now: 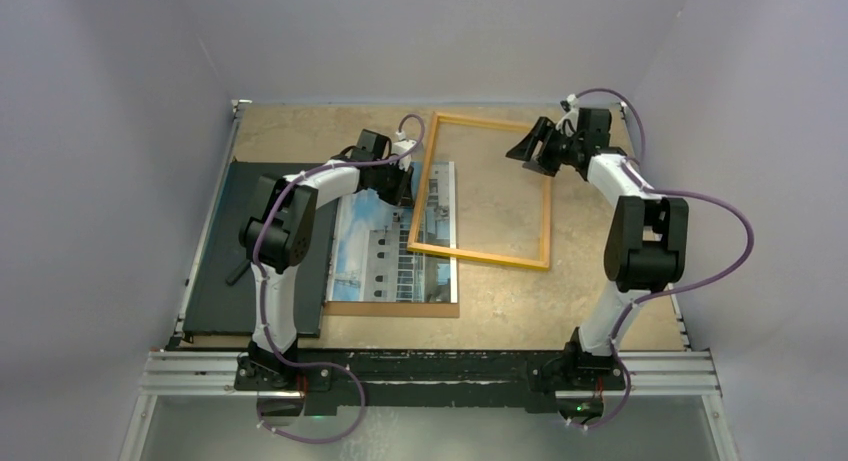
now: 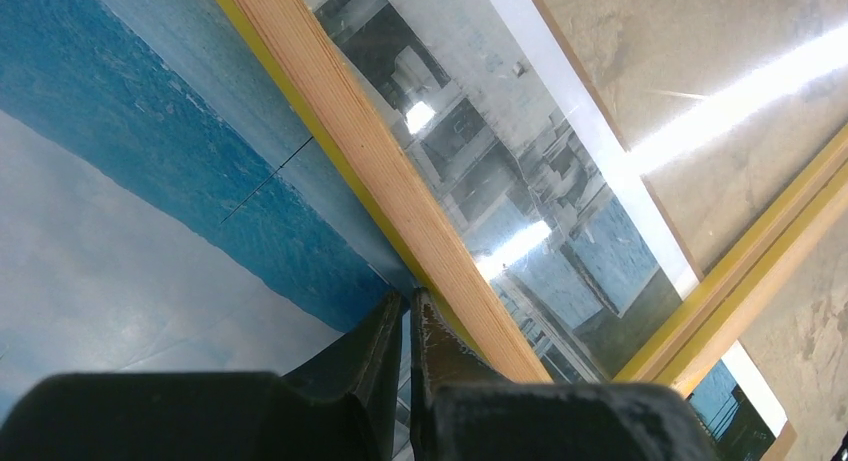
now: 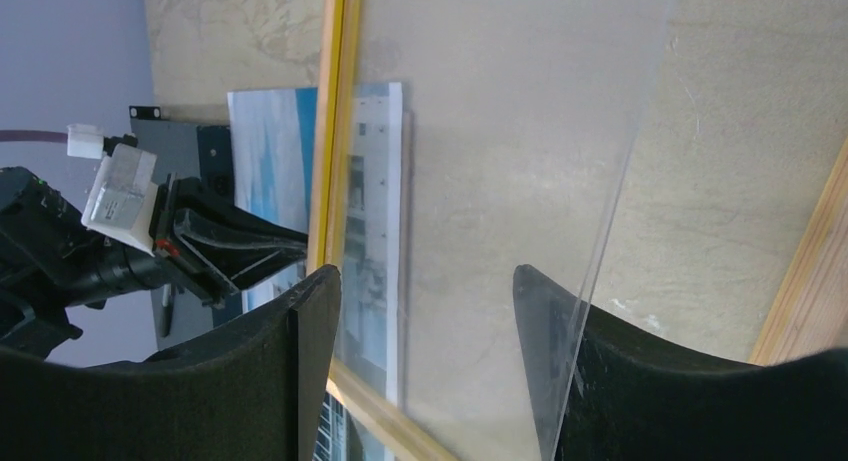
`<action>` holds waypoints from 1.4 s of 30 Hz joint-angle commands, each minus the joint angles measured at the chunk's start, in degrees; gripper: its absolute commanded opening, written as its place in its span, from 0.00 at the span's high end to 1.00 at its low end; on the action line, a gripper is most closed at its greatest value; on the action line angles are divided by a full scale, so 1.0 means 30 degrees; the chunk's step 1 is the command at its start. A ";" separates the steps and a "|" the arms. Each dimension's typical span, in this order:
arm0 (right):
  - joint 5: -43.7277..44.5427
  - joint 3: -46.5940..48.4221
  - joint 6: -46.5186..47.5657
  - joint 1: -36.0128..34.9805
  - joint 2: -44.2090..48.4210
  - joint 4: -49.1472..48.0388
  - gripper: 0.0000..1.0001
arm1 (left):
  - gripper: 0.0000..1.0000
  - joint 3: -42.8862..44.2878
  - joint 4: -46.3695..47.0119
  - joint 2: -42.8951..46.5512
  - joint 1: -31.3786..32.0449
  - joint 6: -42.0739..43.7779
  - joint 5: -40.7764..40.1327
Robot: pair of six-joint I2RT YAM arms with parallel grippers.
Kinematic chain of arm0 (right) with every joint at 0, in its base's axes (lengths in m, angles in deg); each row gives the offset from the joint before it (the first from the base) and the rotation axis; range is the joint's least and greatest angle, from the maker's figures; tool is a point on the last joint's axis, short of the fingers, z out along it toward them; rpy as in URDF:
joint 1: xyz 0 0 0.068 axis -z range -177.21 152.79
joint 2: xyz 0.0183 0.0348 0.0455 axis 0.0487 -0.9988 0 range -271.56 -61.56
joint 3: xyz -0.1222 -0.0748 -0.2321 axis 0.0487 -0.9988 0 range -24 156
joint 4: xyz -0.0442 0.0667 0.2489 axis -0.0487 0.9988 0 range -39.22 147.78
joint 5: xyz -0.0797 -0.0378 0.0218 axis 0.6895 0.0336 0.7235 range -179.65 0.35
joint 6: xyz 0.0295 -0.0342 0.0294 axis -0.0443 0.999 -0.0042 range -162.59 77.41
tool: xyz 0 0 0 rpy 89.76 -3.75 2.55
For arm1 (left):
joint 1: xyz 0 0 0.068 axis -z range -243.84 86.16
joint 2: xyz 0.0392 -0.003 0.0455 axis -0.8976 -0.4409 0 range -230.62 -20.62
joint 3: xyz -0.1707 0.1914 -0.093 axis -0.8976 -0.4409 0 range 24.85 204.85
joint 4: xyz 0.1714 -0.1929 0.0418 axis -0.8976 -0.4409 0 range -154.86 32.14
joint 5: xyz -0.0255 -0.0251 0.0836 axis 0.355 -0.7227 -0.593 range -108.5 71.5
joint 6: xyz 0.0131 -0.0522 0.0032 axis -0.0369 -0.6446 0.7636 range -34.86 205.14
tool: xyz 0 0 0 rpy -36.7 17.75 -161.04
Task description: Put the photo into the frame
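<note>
The photo (image 1: 385,251) lies flat on a brown backing board (image 1: 400,309) left of centre. The yellow-orange frame (image 1: 478,255) lies slanted to its right, its left rail over the photo's right part. My left gripper (image 1: 403,194) is shut, its tips (image 2: 405,303) down on the photo (image 2: 120,231) right beside the frame's left rail (image 2: 400,191). My right gripper (image 1: 522,153) hovers open over the frame's far right part. In the right wrist view its fingers (image 3: 425,281) stand wide apart, and the clear pane's edge (image 3: 600,261) crosses in front of the right finger.
A black flat board (image 1: 225,251) lies along the table's left side, partly under the backing board. Grey walls close in on the left, back and right. A metal rail (image 1: 430,371) runs along the near edge.
</note>
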 commanded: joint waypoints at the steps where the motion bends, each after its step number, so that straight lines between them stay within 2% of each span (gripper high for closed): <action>1: -0.0535 -0.0904 0.0136 0.0366 0.1052 0.0353 0.32 | 0.95 -0.0154 -0.0001 0.0612 0.0095 0.0510 0.0292; 8: -0.0679 -0.1271 0.0298 0.0890 0.1680 0.0539 0.32 | 0.96 -0.0276 0.0056 0.0602 0.0093 0.0491 0.0299; 11: -0.0934 -0.1360 0.0277 0.1038 0.1827 0.0557 0.35 | 0.96 -0.0283 0.0035 0.0617 0.0093 0.0509 0.0299; 16: -0.1101 -0.1728 0.0244 0.1100 0.1941 0.0348 0.47 | 0.97 -0.0283 0.0030 0.0559 0.0101 0.0510 0.0299; 21: -0.1243 -0.2002 0.0117 0.1100 0.1820 -0.0088 0.67 | 0.98 -0.0291 0.0022 0.0546 0.0108 0.0524 0.0306; 28: -0.0947 -0.2349 -0.0366 0.1100 0.1918 -0.0626 0.74 | 0.99 -0.0244 0.0033 0.0502 0.0093 0.0524 0.0327; 32: -0.0443 -0.2695 -0.0564 0.1072 0.2090 -0.0989 0.75 | 0.99 -0.0224 0.0052 0.0418 0.0079 0.0510 0.0467; 38: -0.0084 -0.3442 -0.0616 0.1071 0.2266 -0.1538 0.64 | 1.00 -0.0152 0.0062 0.0246 0.0119 0.0413 0.0576; 42: 0.0776 -0.3957 -0.0771 0.1062 0.2351 -0.2024 0.62 | 1.00 -0.0082 0.0059 0.0151 0.0126 0.0421 0.0620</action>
